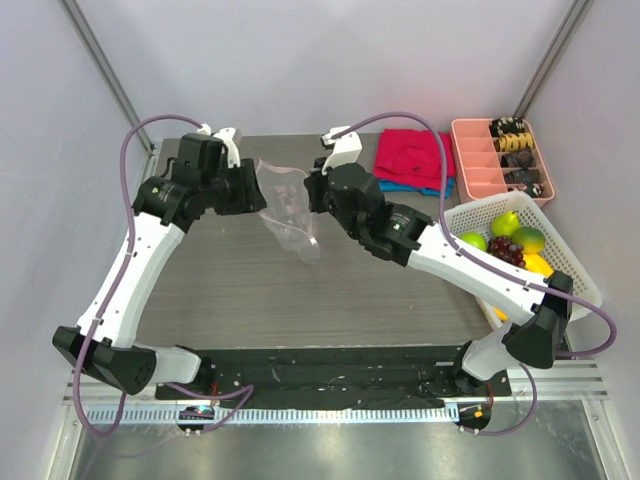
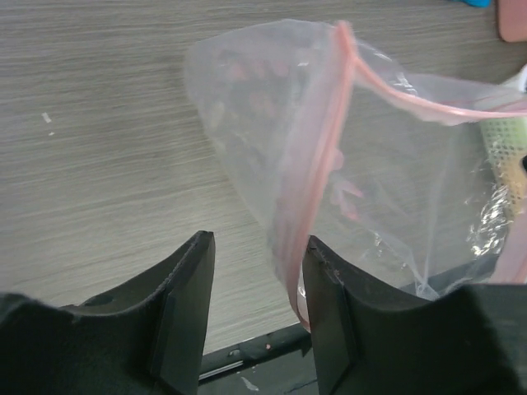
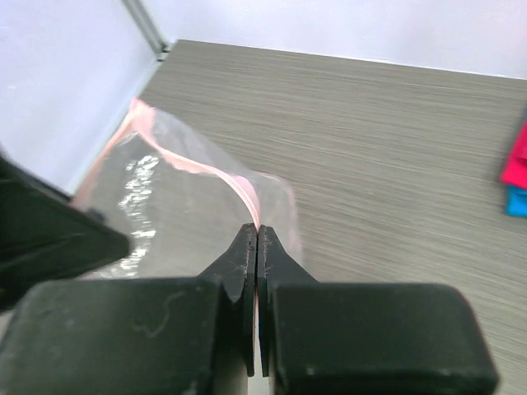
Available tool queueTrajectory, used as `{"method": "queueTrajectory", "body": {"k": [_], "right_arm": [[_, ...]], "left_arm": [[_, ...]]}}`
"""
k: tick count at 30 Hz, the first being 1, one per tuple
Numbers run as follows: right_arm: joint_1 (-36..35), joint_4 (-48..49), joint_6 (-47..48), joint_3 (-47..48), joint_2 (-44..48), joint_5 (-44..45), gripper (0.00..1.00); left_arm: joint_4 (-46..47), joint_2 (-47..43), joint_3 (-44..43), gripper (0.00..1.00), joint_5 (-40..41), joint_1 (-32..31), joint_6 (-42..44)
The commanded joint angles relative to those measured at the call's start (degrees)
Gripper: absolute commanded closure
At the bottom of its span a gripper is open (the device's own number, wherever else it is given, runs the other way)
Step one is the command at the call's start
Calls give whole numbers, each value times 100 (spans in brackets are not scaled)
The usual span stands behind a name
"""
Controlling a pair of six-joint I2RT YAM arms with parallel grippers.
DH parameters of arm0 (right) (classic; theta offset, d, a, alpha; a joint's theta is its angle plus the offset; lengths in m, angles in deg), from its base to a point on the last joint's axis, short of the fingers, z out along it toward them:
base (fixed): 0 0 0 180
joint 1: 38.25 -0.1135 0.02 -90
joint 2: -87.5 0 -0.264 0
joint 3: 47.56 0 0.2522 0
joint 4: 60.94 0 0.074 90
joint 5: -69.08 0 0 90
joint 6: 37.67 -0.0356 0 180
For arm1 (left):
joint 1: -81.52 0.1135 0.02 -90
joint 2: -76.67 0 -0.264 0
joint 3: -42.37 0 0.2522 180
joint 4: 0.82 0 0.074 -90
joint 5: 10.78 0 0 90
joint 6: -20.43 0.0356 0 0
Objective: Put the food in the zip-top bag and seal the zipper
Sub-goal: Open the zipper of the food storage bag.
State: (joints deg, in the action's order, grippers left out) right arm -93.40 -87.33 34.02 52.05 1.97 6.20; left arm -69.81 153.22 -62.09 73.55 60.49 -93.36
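The right gripper (image 3: 258, 239) is seen pinched shut on the pale pink zipper strip (image 3: 230, 183) of the clear crinkly plastic bag (image 1: 290, 215), which is held aloft between both arms. The left gripper (image 2: 257, 263) is about half open, with the strip hanging just inside one jaw. The toy fruit (image 1: 505, 245) lies in the white mesh basket (image 1: 572, 262), nearer the right arm.

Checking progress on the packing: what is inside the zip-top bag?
No food shows through the zip-top bag; the fruit lies in the white basket. The right claw covers the corner it pinches.
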Motion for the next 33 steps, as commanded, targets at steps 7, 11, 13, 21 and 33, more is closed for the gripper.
{"method": "queueTrajectory", "body": {"k": [7, 11, 13, 21, 33], "right_arm": [[373, -240, 205, -418, 415, 621, 99], [1058, -601, -199, -726, 590, -388, 99], [1418, -514, -331, -1015, 792, -1674, 99], [1639, -328, 248, -1000, 1012, -3704, 75], [3086, -2233, 1802, -368, 1725, -4538, 13]], "left_arm": [[-533, 131, -326, 94, -398, 714, 489], [-586, 254, -711, 100, -1093, 1022, 814], [-656, 430, -1151, 100, -1670, 900, 963], [-631, 966, -1117, 100, -1893, -50, 595], [-217, 1520, -1249, 100, -2184, -58, 261]]}}
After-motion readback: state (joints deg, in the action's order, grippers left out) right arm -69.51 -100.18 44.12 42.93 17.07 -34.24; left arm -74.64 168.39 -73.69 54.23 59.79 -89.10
